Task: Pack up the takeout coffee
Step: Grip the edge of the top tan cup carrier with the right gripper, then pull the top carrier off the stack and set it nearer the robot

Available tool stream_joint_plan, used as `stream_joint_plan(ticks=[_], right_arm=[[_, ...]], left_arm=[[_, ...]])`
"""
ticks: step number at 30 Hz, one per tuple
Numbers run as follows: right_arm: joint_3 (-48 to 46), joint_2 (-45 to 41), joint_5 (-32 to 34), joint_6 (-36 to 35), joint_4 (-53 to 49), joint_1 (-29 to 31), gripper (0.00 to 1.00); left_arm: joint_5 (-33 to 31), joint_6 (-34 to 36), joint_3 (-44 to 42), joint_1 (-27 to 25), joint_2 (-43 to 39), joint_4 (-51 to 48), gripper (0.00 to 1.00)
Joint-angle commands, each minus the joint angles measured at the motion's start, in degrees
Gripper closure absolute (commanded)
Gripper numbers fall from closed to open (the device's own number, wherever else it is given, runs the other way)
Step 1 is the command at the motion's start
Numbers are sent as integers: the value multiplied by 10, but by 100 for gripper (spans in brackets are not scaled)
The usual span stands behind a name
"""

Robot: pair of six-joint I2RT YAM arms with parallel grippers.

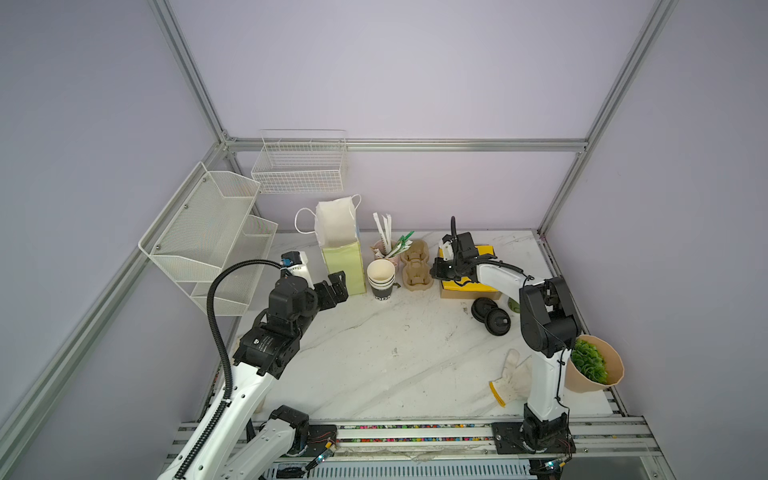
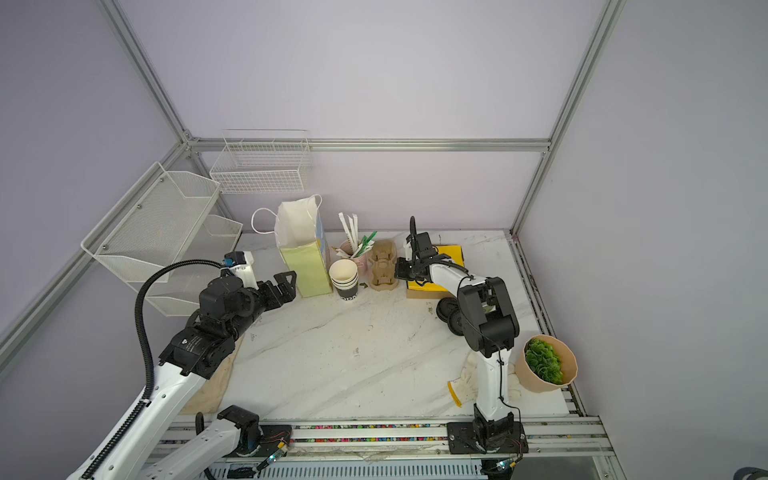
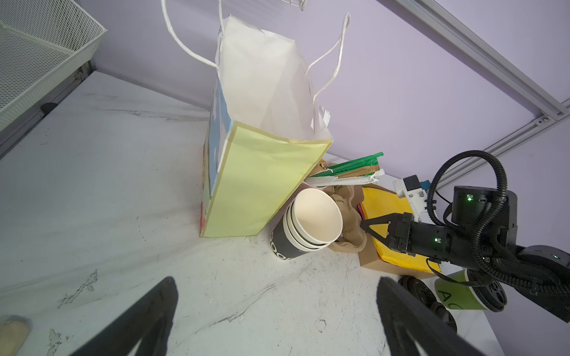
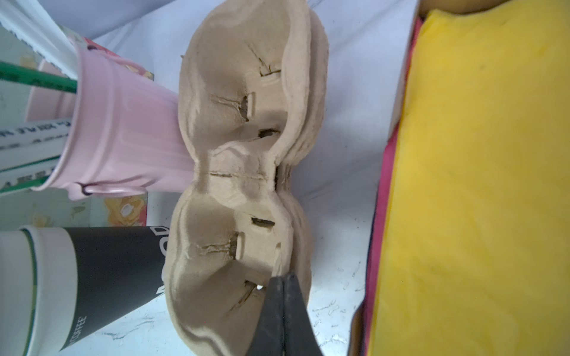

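Marble tabletop (image 1: 374, 353); right pincer (image 4: 282, 278) closed at carrier (image 4: 231, 123) rim.

1. The takeout coffee (image 1: 514, 306) is mostly hidden behind the right arm (image 1: 544, 320).
2. The fingers of the left gripper (image 3: 277, 282) are cut off by the picture's edge.
3. The right gripper (image 4: 282, 279) pinches the cup carrier (image 4: 234, 154).

The stacked cups (image 4: 117, 262), just across the pulp carrier (image 4: 240, 191) from the right fingers (image 4: 296, 317), are carrying small white "COFFEE" near the rim of the black side. Larger white letters there are reading only partly, as "OO". The green cup (image 3: 456, 296), behind those fingers, is showing "AC".
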Motion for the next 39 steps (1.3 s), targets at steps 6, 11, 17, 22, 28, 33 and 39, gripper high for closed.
stream_joint_plan(ticks=[6,11,17,22,28,33,39], right_arm=[[-27,-31,-101,46,73,-45,100],[-37,-35,-140,64,104,-53,100],[-45,-45,-170,82,129,-62,100],[-60,-87,-166,103,151,-68,100],[-112,-168,-128,130,148,-75,100],[-186,-272,-96,136,95,-76,100],[-296,-427,-85,129,4,-70,100]], left_arm=[[7,-4,-15,7,2,23,0],[9,-5,-15,9,3,24,0],[13,-6,-15,11,8,25,0],[14,-7,-15,13,8,25,0],[11,-8,-13,15,2,23,0],[1,-11,-13,15,-12,20,0],[-12,-15,-6,15,-26,8,0]])
